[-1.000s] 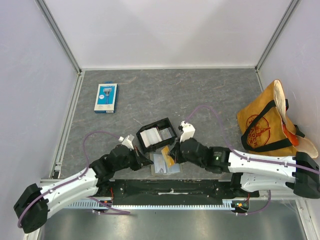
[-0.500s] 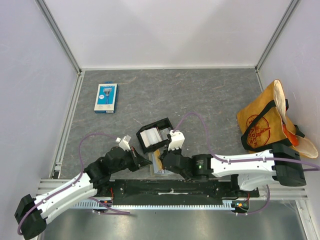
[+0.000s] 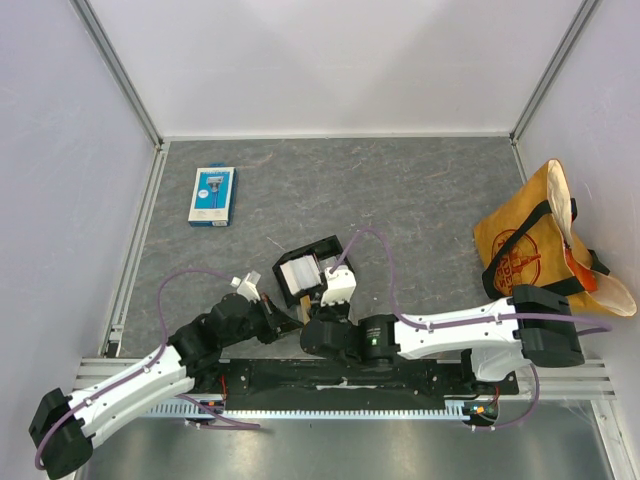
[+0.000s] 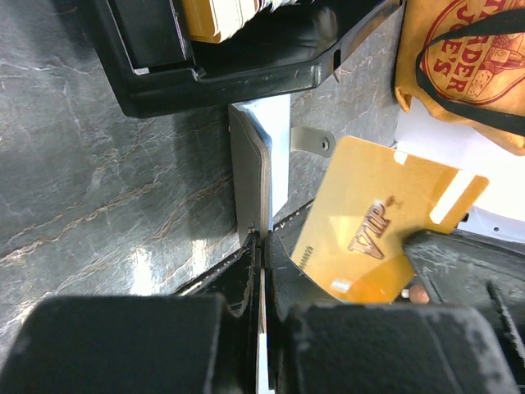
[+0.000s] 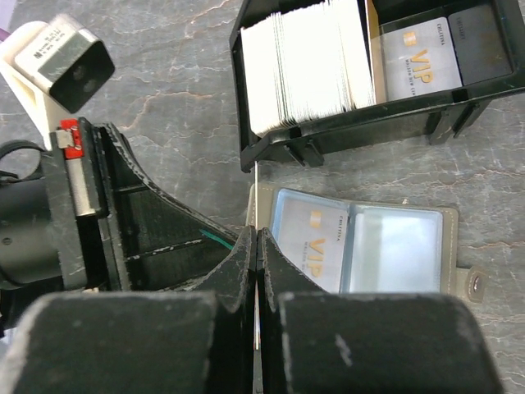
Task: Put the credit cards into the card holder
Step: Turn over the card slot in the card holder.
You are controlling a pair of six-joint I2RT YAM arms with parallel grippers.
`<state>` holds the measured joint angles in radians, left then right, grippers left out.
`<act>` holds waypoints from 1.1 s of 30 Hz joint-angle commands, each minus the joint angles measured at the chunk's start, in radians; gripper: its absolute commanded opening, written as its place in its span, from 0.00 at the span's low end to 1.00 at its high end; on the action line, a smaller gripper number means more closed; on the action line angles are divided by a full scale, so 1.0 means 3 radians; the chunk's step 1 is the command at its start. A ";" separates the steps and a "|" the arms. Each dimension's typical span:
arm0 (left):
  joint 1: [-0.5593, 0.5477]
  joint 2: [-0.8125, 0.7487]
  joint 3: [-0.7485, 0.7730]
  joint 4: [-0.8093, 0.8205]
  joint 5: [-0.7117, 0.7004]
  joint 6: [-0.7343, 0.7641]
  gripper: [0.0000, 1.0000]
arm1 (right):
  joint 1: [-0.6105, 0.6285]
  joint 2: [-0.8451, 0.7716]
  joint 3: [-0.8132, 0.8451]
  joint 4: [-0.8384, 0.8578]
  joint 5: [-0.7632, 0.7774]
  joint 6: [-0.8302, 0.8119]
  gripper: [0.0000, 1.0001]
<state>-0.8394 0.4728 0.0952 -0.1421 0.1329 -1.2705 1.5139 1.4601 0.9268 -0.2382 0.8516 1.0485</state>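
The card holder [image 5: 394,246] lies open on the table, with a white VIP card in its left clear pocket. My left gripper [image 4: 261,238] is shut on the holder's left flap [image 4: 250,176], which stands up on edge. My right gripper [image 5: 257,234] is shut on a gold VIP credit card [image 4: 369,222], seen edge-on [image 5: 256,185] in the right wrist view, just above the holder's left edge. More credit cards [image 5: 312,61] stand in a white stack in the black tray [image 5: 271,148]. In the top view the right arm covers most of the holder.
The black tray [image 3: 310,270] sits directly behind the holder, with a white VIP card [image 5: 418,61] and a dark grey card [image 5: 484,33] lying flat in it. A blue-and-white pack [image 3: 212,195] lies far left. An orange tote bag [image 3: 540,245] stands at the right.
My right arm has swung a little left with the gold card, from over the middle of the holder to over its left edge. The left gripper has stayed put.
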 commanded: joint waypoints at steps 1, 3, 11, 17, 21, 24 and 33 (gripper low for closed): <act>-0.0014 -0.0047 0.0082 0.0044 -0.0029 -0.0168 0.02 | 0.0057 0.0113 0.0168 -0.0172 0.0362 0.0135 0.00; -0.0014 -0.0047 0.0082 0.0044 -0.0024 -0.0173 0.02 | 0.0077 0.0149 0.0178 -0.0213 0.0393 0.0141 0.00; -0.0014 -0.0063 0.0076 0.0044 -0.0029 -0.0188 0.02 | 0.0139 0.0226 0.0209 -0.0351 0.0485 0.0166 0.00; -0.0019 -0.0052 0.0076 0.0044 -0.0029 -0.0198 0.02 | 0.0144 0.0063 0.0224 -0.0346 0.0577 0.0207 0.00; -0.0019 -0.0037 0.0061 0.0044 -0.0029 -0.0198 0.02 | 0.0144 0.0026 0.0214 -0.0305 0.0597 0.0222 0.00; -0.0019 -0.0037 0.0061 0.0044 -0.0029 -0.0198 0.02 | 0.0139 0.0052 0.0199 -0.0264 0.0557 0.0217 0.00; -0.0014 -0.0032 0.0056 0.0075 -0.0039 -0.0213 0.02 | 0.0139 0.0139 0.0209 -0.0121 0.0470 0.0151 0.00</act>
<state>-0.8402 0.4644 0.0952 -0.1478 0.1326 -1.2953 1.5494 1.4937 0.9527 -0.3206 0.9642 1.0813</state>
